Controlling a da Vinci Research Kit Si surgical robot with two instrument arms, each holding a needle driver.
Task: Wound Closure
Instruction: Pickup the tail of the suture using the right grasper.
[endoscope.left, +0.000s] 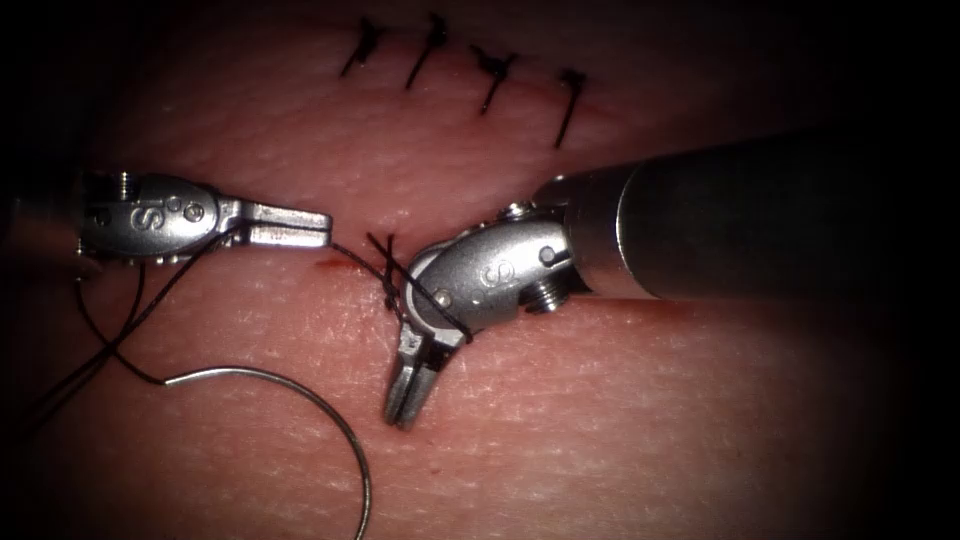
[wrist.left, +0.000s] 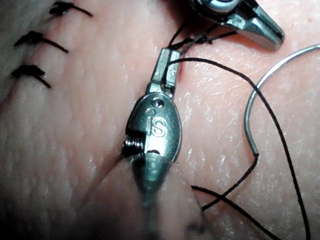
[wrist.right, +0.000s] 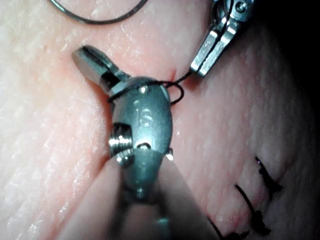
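Stitches (endoscope.left: 465, 70), four of them, already sit tied along the far part of the cut on the tissue (endoscope.left: 620, 420), so that part looks closed, and a fifth one seems to be in work nearer the middle, where some red fluid (endoscope.left: 328, 264) marks the cut. The left tool (endoscope.left: 318, 228) has its jaws pressed together on the thread (endoscope.left: 355, 258) just beside this place. The right tool (endoscope.left: 402, 412) has its jaws together with nothing visible between them, and the thread is wound around its body. The needle (endoscope.left: 320, 405) lies free on the tissue toward the near edge, held by no tool and not in the tissue. I judge the knot is not yet finished.
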